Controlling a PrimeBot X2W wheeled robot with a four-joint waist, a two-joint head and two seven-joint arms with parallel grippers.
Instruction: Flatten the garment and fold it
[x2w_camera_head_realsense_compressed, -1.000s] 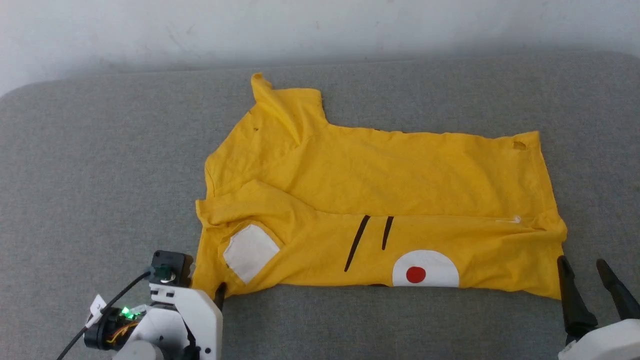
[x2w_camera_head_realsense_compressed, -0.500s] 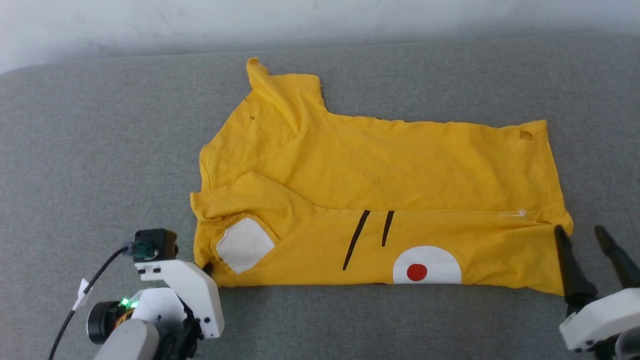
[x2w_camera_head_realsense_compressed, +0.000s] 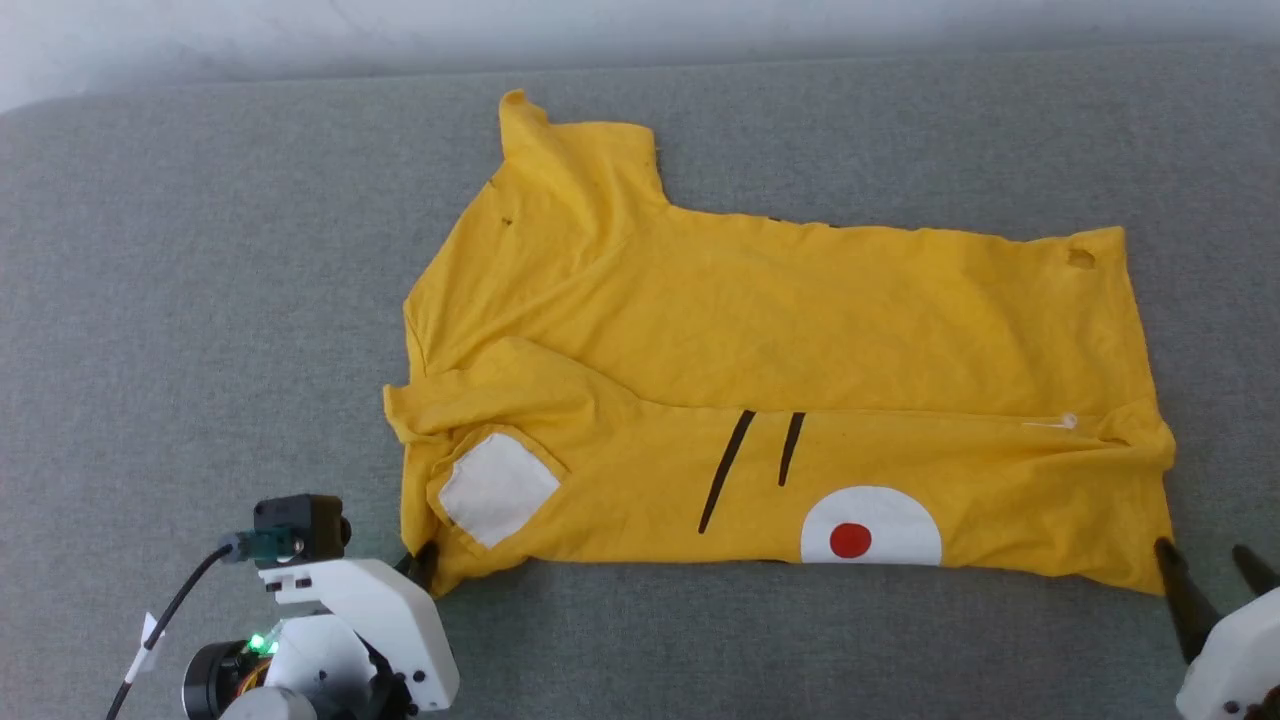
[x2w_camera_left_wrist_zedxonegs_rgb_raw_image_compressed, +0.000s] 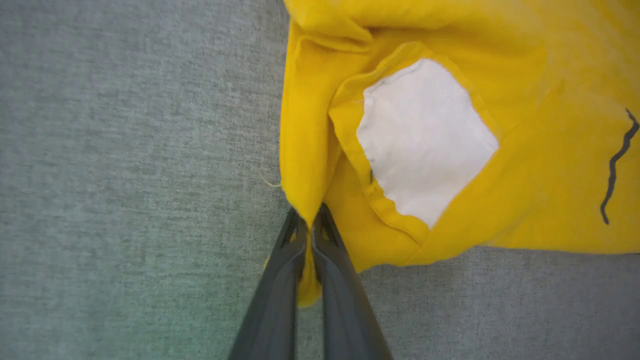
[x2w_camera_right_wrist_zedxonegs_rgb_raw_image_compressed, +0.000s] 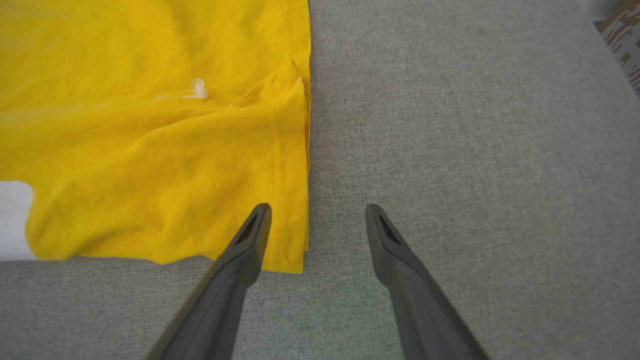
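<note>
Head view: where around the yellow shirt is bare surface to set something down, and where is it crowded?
Free: grey surface left of the garment and behind it. Crowded: its near corners, at the left end effector and right end effector.

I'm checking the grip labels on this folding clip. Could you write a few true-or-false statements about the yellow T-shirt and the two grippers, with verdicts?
1. The left gripper is shut on a fold at the edge of the bright yellow soft T-shirt. True.
2. The right gripper is clamping the shirt's hem. False: its jaws stand open, one finger over the hem corner and the other over the grey fabric surface.
3. A white patch shows on the sleeve beside the left gripper. True.
4. The red dot sits inside a black square. False: it sits in a white half-circle.
</note>
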